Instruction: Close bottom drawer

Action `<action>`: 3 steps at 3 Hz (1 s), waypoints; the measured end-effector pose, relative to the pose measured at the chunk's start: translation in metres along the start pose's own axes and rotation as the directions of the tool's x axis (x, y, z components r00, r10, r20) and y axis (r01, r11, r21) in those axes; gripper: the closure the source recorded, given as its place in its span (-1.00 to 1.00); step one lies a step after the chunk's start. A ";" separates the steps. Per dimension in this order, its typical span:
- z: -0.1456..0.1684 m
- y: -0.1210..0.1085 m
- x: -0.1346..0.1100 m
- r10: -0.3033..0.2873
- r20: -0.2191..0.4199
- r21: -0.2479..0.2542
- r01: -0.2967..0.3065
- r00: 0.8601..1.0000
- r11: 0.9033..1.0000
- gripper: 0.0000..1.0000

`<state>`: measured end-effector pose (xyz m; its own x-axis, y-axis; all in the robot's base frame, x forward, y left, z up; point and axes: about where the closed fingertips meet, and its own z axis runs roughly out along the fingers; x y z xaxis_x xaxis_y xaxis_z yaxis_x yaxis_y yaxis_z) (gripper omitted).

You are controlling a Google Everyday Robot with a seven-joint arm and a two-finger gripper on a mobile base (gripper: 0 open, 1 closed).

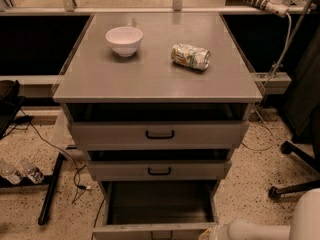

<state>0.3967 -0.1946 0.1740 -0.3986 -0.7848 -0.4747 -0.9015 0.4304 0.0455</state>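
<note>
The bottom drawer (155, 231) was seen pulled far out at the lower edge of the camera view.
The end effector (212, 232) was found by that drawer's front right corner, on a white arm (260, 230); whether it was apart or together could not be told. A white bowl (124, 40) and a can (190, 56) were seen well apart on the bench (150, 81).
</note>
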 end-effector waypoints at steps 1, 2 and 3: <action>0.000 0.000 0.000 0.000 0.000 0.000 0.000 1.000 1.000 -0.28; 0.005 -0.004 -0.003 -0.007 0.027 -0.005 0.007 1.000 1.000 -0.74; 0.023 -0.016 -0.024 -0.034 0.054 -0.023 0.036 0.998 0.999 -1.00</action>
<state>0.4244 -0.1720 0.1647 -0.3574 -0.7737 -0.5231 -0.9189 0.3915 0.0489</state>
